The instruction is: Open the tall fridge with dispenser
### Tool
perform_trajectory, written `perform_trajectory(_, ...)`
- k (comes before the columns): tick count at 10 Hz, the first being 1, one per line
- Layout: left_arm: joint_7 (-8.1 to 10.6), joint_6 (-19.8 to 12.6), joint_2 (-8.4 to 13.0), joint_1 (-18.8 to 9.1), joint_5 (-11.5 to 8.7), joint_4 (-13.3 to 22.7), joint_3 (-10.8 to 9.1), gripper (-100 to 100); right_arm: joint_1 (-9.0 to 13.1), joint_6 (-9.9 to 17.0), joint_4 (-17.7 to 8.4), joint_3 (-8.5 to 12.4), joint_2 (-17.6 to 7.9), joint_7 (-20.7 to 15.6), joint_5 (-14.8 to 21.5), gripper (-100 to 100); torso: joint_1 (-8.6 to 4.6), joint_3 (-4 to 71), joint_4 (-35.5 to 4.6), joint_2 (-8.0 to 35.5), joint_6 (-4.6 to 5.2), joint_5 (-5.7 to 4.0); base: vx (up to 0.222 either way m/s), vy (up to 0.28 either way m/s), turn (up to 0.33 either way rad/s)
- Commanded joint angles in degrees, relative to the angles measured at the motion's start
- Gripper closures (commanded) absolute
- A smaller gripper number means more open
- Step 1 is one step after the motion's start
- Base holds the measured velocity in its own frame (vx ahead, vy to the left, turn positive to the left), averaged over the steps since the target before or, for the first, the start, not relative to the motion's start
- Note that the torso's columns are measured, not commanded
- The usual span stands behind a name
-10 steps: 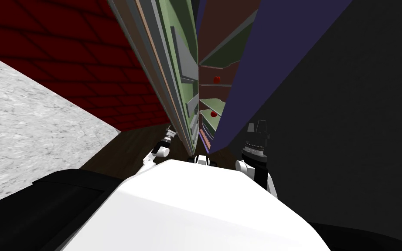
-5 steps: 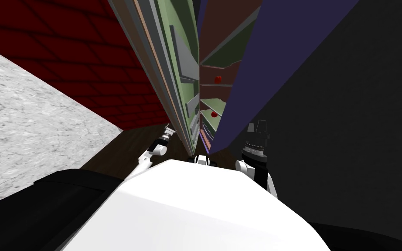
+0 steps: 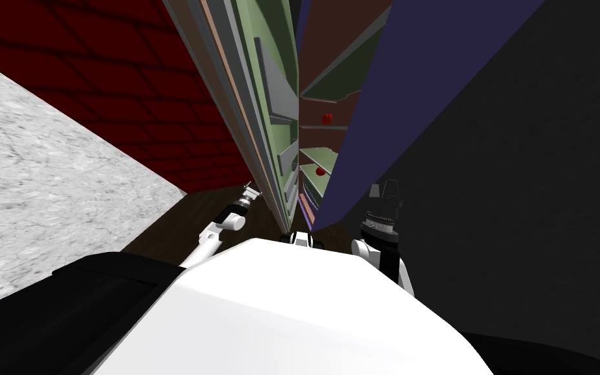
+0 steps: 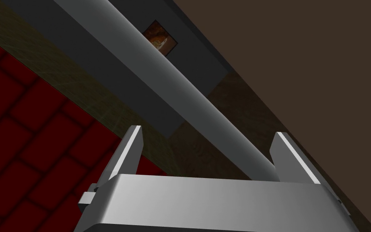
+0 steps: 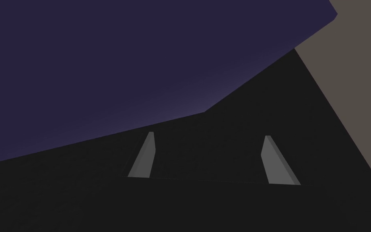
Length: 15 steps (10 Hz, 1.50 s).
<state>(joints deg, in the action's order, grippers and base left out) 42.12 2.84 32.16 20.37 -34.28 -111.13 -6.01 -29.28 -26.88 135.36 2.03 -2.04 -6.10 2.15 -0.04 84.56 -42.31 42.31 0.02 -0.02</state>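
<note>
The tall fridge stands right in front of me. Its left door [image 3: 272,97] is swung open, showing a green inner side with door shelves. Inside, shelves [image 3: 318,153] hold two small red items [image 3: 325,118]. The right door [image 3: 396,84] is dark blue. My left gripper [image 3: 250,192] sits at the open door's outer face. In the left wrist view this gripper [image 4: 209,132] is open, and the grey bar handle [image 4: 172,76] runs slantwise between its fingers, close to one finger [image 4: 289,155]. My right gripper [image 3: 383,190] is open beside the blue door [image 5: 140,60], holding nothing.
A dark red brick-patterned wall [image 3: 97,65] and a grey speckled surface [image 3: 32,195] lie to the left of the fridge. Dark wood floor [image 3: 188,221] shows below the left arm. A flat dark surface [image 3: 520,195] rises at the right.
My left arm has drifted a little leftward along the open door's outer face. The head view has shifted slightly. The right arm has not moved.
</note>
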Motion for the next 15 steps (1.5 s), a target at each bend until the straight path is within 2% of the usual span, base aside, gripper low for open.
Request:
perform_trajectory(1, 1.33, -3.4, 2.0, 0.3, -1.6, -3.5, -1.34, -100, 0.0, 0.0, 0.0, 0.0, 0.0, 0.0, 0.0, 0, 0.02, 0.0, 0.0, 0.0, 0.0, 0.01, 0.014, -0.023, 0.05)
perform_trajectory(8, 4.77, -13.5, 7.5, 1.8, -6.1, -13.5, -5.36, -100, 0.0, 0.0, 0.0, 0.0, 0.0, 0.0, 0.0, 0, 0.06, 0.0, 0.0, 0.0, -0.02, 0.02, 0.017, -0.024, 0.05)
perform_trajectory(13, 6.69, -19.8, 10.7, 2.6, -8.6, -19.1, -7.82, -100, 0.0, 0.0, 0.0, 0.0, 0.0, 0.0, 0.0, 0, 0.05, 0.0, 0.0, 0.0, -0.01, 0.03, 0.014, -0.022, 0.044)
perform_trajectory(14, 6.89, -20.5, 11.1, 2.7, -8.9, -19.7, -8.08, -100, 0.0, 0.0, 0.0, 0.0, 0.0, 0.0, 0.0, 0, 0.05, 0.0, 0.0, 0.0, -0.02, 0.02, 0.011, -0.019, 0.032)
perform_trajectory(15, 6.64, -19.8, 10.7, 2.4, -8.6, -19.0, -7.71, -100, 0.0, 0.0, 0.0, 0.0, 0.0, 0.0, 0.0, 0, 0.05, 0.0, 0.0, 0.0, -0.01, 0.02, 0.004, -0.008, 0.005)
